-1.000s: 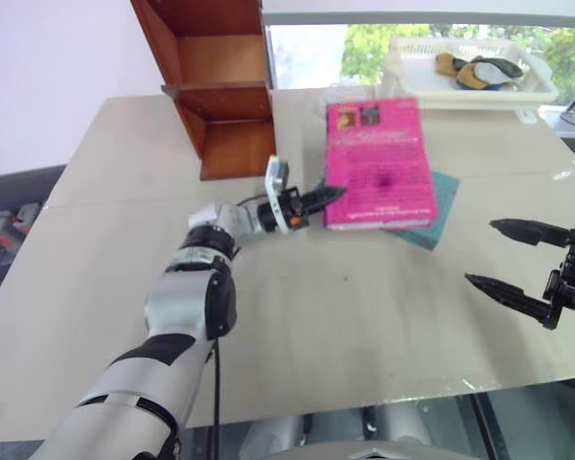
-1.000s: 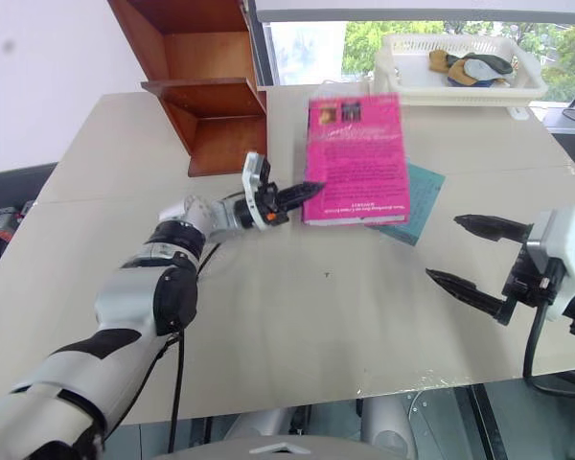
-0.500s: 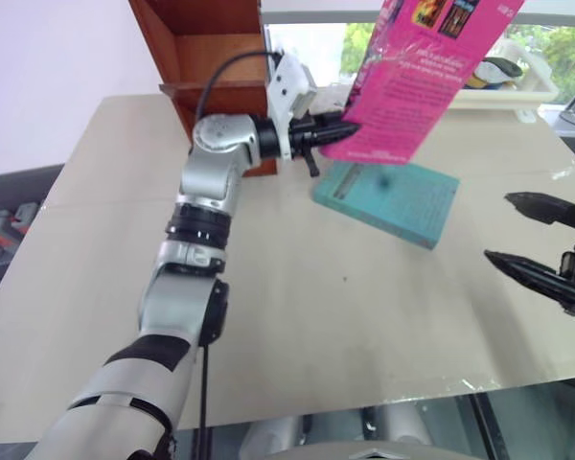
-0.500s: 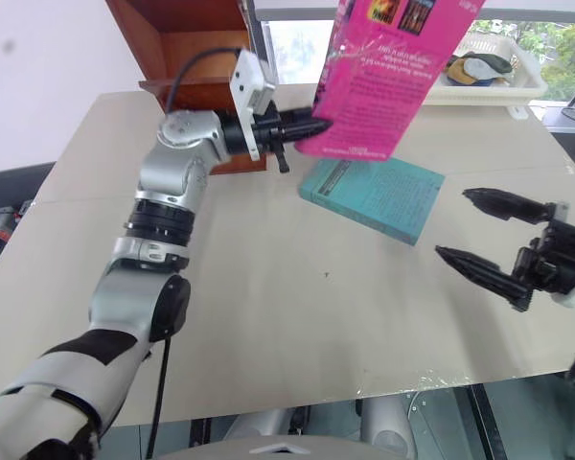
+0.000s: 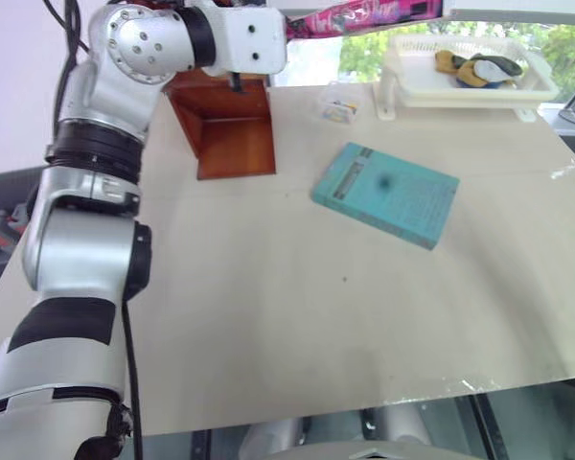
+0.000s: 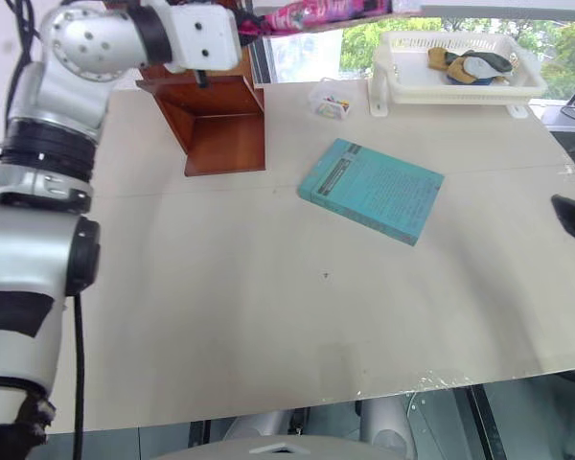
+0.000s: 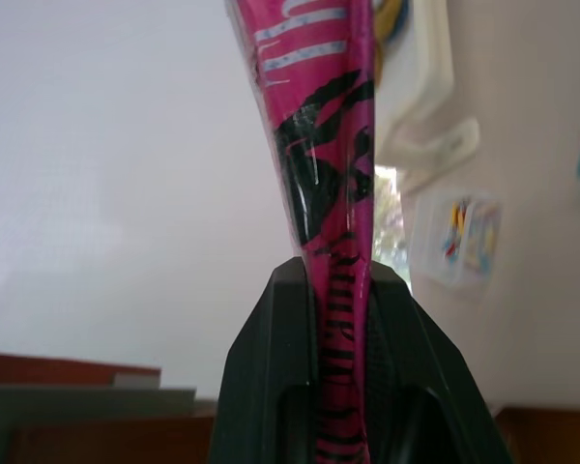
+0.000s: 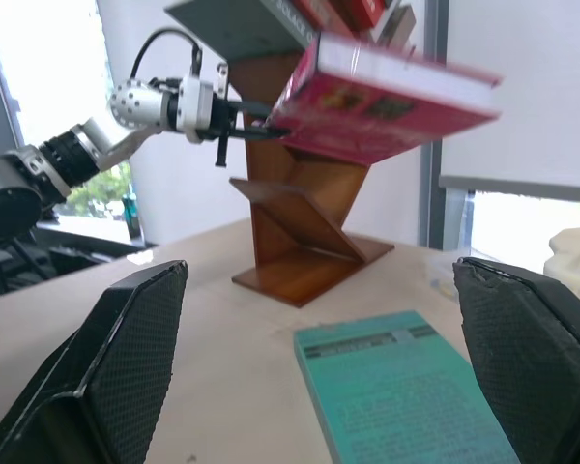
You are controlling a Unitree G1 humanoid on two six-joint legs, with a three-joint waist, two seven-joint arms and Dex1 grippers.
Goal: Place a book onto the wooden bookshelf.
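- The book (image 8: 387, 101) is carried high above the table (image 5: 297, 316), near the wooden bookshelf (image 5: 232, 134), presumably for clearance over its shelves.
- It is pinched by one edge in the closed left gripper (image 7: 340, 290), lying roughly flat.
- The right gripper (image 8: 319, 338) is held wide open and empty, well aside.
- A teal book (image 5: 385, 194) is left flat on the table.

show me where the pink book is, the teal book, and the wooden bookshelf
pink book (image 8: 387, 97), right wrist view, on its cover, held up in the air.
teal book (image 5: 388, 194), left eye view, middle of its cover.
wooden bookshelf (image 6: 225, 129), right eye view, on its lowest compartment's inner panel.
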